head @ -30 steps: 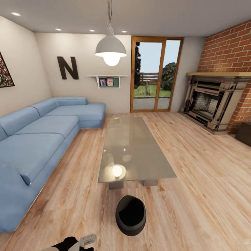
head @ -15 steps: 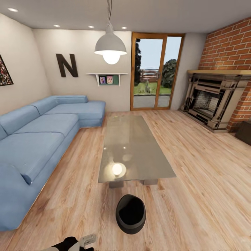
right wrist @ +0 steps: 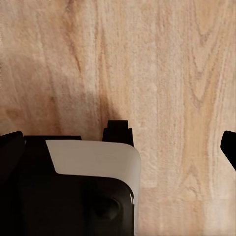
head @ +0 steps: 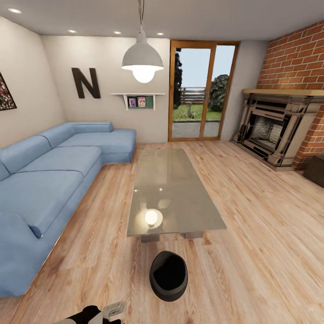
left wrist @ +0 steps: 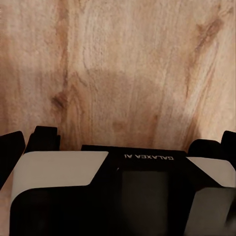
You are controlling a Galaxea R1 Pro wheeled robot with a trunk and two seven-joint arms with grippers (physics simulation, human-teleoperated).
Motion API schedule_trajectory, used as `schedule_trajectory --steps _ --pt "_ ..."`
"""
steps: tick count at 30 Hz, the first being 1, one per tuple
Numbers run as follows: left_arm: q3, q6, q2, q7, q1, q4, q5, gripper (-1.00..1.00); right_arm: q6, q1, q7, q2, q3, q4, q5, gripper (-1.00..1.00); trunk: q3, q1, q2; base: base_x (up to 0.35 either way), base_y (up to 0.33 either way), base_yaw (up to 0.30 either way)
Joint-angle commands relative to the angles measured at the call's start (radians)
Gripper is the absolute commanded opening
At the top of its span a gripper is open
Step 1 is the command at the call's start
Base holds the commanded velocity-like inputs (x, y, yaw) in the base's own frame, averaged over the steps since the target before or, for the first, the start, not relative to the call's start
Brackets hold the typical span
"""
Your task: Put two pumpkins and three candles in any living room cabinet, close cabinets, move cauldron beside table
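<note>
We are looking across the living room from its near end. The cauldron (head: 168, 275) sits on the plank floor (head: 252, 216) just beside the near short edge of the glass-topped worktop (head: 173, 189), mouth up, apart from the worktop's legs but close enough that we judge the "next to a table" part of the task already met as things lie. That placement makes sense — on the floor at the worktop's end it blocks nothing.

A dark corner of what we take to be the cabinet (head: 316, 170) shows at the right edge, past the fireplace (head: 274, 128); too little of it is in view to say whether its fronts are shut. The worktop's glass carries the reflection of the pendant lamp (head: 142, 60). The blue sofa (head: 49, 175) runs along the left wall.

A part of the left arm (head: 96, 312) shows low in the head view. Both wrist cameras point straight down at the floor boards, so we judge the arms are tucked for driving. For the left pincer and the right pincer alike we cannot tell how the jaws stand — the wrist views are taken up by dark and white housing, and no fingertips read clearly.
</note>
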Motion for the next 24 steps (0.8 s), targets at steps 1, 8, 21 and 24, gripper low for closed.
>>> schedule_trajectory --steps 1,8,21,24 --pt "-0.009 0.0 0.0 -0.004 -0.002 0.003 0.008 1.0 0.002 -0.001 0.005 0.0 0.009 0.002 -0.007 1.0 0.002 -0.004 0.007 0.0 0.0 0.0" --pt "-0.009 0.0 0.001 -0.004 -0.001 0.003 0.009 1.0 0.002 -0.001 0.005 0.0 0.009 0.002 -0.005 1.0 0.024 -0.031 0.056 0.0 0.0 0.0" --pt "-0.008 -0.051 0.003 -0.005 -0.001 0.004 0.009 1.0 0.002 0.057 0.005 -0.001 0.009 0.003 -0.003 1.0 0.065 -0.081 0.147 0.0 0.0 0.0" --pt "-0.009 -0.055 0.002 -0.005 -0.001 0.004 0.009 1.0 0.002 0.098 0.005 0.0 0.01 0.003 -0.003 1.0 0.074 -0.092 0.168 0.0 0.0 0.0"
